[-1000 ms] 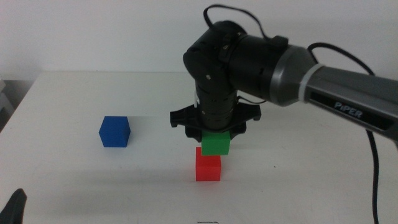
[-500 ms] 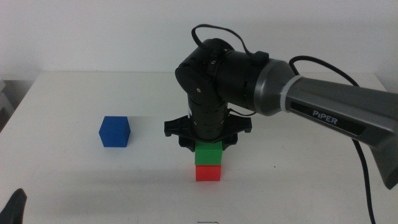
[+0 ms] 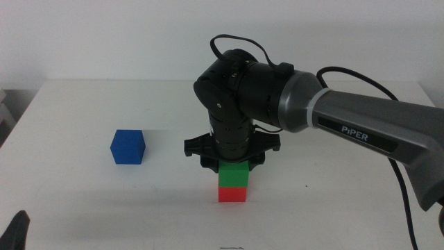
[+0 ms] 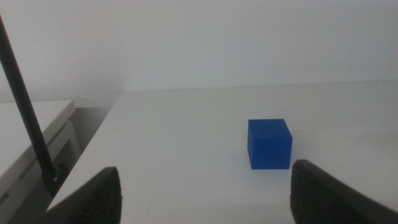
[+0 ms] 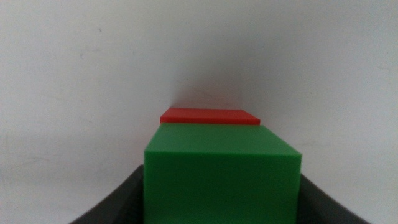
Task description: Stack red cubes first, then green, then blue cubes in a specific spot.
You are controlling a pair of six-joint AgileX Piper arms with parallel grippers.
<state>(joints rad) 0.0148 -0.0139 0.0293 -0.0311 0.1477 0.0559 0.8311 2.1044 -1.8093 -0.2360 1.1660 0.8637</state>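
So compared to a second ago, the right arm has come down and slid a bit to the left in the middle view. Back then the green cube [image 3: 233, 173] was hanging in the air with a gap over the red cube [image 3: 232, 194]; half a second ago it had already landed. Now green sits flat on red, touching, edges roughly lined up, with hardly any change since that last half second.

The right gripper [image 3: 232, 165] sits right on top of the stack, and its jaws hug the green cube on both sides. In the right wrist view the green cube [image 5: 222, 180] fills the space between the dark jaws, and a thin strip of the red cube [image 5: 210, 116] peeks out past it.

The blue cube [image 3: 127, 146] hasn't budged: it sits alone on the white table [image 3: 83, 111], well off to the left of the stack.

The left gripper [image 4: 202, 193] waits low at the near left corner, jaws spread wide, nothing between them, with the blue cube [image 4: 269, 144] out in front of it.
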